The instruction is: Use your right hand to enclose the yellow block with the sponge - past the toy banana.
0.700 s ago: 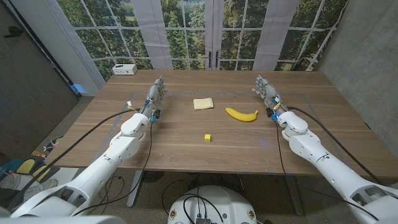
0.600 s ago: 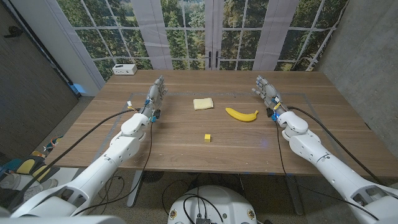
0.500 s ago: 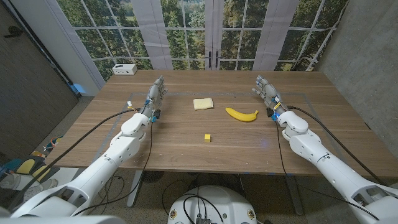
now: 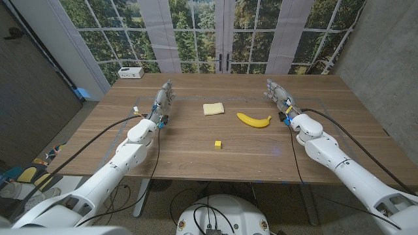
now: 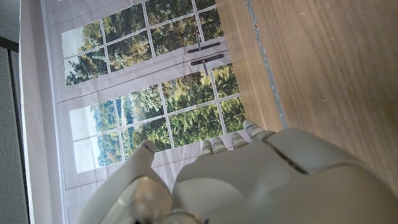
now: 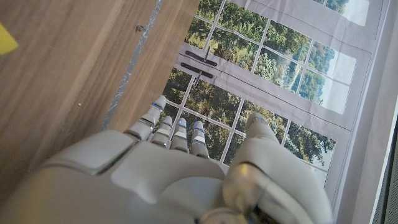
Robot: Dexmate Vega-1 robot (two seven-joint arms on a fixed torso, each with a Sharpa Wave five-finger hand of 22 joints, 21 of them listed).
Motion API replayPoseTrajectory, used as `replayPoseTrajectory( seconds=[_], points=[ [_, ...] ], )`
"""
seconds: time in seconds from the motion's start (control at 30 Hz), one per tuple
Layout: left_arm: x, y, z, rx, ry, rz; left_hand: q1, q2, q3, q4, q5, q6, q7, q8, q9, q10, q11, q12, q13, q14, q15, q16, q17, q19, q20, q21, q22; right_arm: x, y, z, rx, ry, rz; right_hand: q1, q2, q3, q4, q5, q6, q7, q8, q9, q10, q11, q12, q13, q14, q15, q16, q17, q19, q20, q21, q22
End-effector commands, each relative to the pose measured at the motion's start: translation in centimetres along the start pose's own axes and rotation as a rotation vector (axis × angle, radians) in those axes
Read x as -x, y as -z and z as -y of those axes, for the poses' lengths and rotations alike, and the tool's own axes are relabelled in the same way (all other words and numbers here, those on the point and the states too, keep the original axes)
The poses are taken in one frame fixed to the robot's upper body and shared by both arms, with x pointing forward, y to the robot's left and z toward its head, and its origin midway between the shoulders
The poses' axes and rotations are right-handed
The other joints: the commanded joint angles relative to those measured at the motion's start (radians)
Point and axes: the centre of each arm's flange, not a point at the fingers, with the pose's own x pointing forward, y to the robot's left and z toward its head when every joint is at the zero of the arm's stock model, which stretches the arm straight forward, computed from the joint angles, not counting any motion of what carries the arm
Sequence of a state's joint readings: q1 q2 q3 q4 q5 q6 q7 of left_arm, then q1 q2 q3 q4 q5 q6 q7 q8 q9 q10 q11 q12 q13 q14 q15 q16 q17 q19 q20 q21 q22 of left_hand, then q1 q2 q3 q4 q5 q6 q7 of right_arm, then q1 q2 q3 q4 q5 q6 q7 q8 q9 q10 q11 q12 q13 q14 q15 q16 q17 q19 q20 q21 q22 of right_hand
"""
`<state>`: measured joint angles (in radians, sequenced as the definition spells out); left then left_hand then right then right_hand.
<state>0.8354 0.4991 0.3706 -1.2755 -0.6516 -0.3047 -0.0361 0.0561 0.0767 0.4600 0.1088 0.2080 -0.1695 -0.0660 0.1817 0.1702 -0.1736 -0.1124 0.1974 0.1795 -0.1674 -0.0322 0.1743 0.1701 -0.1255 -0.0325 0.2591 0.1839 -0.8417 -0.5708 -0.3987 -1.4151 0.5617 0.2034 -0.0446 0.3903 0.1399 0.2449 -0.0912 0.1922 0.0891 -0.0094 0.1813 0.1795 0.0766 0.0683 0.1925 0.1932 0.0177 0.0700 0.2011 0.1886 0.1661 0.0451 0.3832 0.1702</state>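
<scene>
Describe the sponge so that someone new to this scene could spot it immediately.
On the wooden table, look mid-table, between the two robot hands. The pale yellow rectangular sponge lies left of the curved yellow toy banana, beyond the small yellow block; it alone is flat, soft-edged and pale.

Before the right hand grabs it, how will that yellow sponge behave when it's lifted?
The sponge lies flat with soft rounded corners, so it probably squashes under the fingers and bends rather than staying stiff. It looks thin and porous, so likely very light. Lying flat on the wooden table, it shouldn't roll, but may slide when nudged.
</scene>
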Motion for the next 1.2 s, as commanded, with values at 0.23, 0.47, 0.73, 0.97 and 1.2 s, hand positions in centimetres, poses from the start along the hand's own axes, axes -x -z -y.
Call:
replayPoseTrajectory(
  seconds=[0.23,0.47,0.73,0.97,1.2],
  points=[
    [0.4,0.0,-0.6,0.008,-0.001,0.003,0.003,0.007,0.000,-0.003,0.004,-0.046,0.002,0.004,0.002,-0.045,0.003,0.010,0.003,-0.095,-0.017,0.007,0.001,0.002,-0.008,0.000,0.002,-0.5,-2.6,-1.8,0.147,-0.040,0.016,0.021,0.005,0.008,-0.008,-0.004,0.005,-0.001,0.006,0.003,0.006,0.002,0.006,0.003,0.010,-0.001,0.008,0.005,0.002,0.009,-0.003,0.005],
    [0.8,0.1,-0.7,0.011,-0.003,0.006,0.003,0.006,-0.001,-0.003,0.004,-0.045,0.001,0.003,0.002,-0.043,-0.001,0.010,0.003,-0.093,-0.016,0.007,0.001,0.004,-0.008,-0.001,0.002,-0.5,-3.4,-2.7,0.210,-0.049,0.015,0.023,0.008,0.010,-0.009,-0.005,0.005,-0.004,0.006,0.003,0.008,0.002,0.006,0.003,0.012,-0.002,0.010,0.006,0.006,0.008,-0.004,0.005],
    [1.2,0.2,-0.9,0.018,0.005,0.011,0.004,0.006,-0.002,-0.004,0.004,-0.044,0.000,0.003,0.002,-0.042,-0.001,0.009,0.003,-0.092,-0.016,0.006,0.001,0.006,-0.008,-0.003,0.002,-0.3,-4.8,-3.8,0.274,-0.068,0.028,0.025,0.012,0.013,-0.010,-0.007,0.005,-0.006,0.007,0.003,0.009,0.003,0.007,0.003,0.013,-0.004,0.010,0.007,0.007,0.006,-0.006,0.005],
    [2.0,0.1,-1.0,0.015,0.004,0.013,0.004,0.006,-0.003,-0.005,0.004,-0.041,0.002,0.003,0.002,-0.040,0.003,0.009,0.003,-0.090,-0.013,0.006,0.001,0.007,-0.003,-0.004,0.002,0.0,-5.9,-5.1,0.334,-0.086,0.039,0.030,0.019,0.018,-0.012,-0.007,0.005,-0.010,0.007,0.003,0.010,-0.001,0.007,0.003,0.020,-0.006,0.013,0.007,0.012,0.003,-0.007,0.005],
    [2.4,0.0,-1.1,0.017,0.007,0.019,0.005,0.005,-0.004,-0.006,0.004,-0.039,0.008,0.003,0.002,-0.037,0.012,0.009,0.003,-0.086,-0.011,0.007,0.001,0.009,-0.001,-0.005,0.002,0.0,-6.8,-6.4,0.386,-0.113,0.035,0.040,0.034,0.030,-0.013,-0.006,0.007,-0.018,0.008,0.003,0.013,-0.004,0.008,0.003,0.024,-0.010,0.015,0.009,0.020,-0.003,-0.009,0.005]
  ],
)
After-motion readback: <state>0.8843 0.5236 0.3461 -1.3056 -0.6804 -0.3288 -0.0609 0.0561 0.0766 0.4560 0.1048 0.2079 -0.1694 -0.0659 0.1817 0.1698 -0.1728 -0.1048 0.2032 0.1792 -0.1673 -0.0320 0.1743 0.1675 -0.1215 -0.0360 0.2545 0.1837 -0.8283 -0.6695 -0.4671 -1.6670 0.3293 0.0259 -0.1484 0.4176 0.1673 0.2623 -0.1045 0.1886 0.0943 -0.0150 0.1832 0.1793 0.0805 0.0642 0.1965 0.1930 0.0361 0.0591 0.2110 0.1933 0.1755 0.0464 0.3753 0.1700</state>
